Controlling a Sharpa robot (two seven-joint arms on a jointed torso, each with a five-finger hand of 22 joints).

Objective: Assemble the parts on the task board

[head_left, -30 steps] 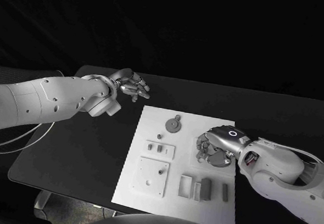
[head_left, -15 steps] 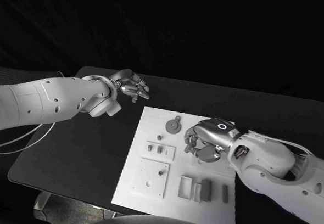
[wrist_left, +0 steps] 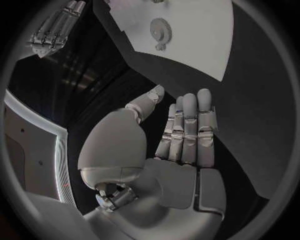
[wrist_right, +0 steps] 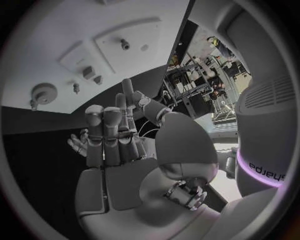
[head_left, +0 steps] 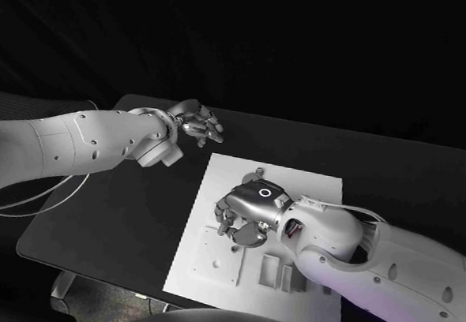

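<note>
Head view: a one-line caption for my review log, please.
Right robot hand holds a part over the white task board and its small parts, while the left robot hand waits open above the black table.

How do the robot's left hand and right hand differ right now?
The silver left hand hovers over the bare black table beyond the board's far corner; the silver right hand hangs over the white task board. The left hand's fingers are straight and together; the right hand's curl downward. The left holds nothing; the right holds a small part.
</note>
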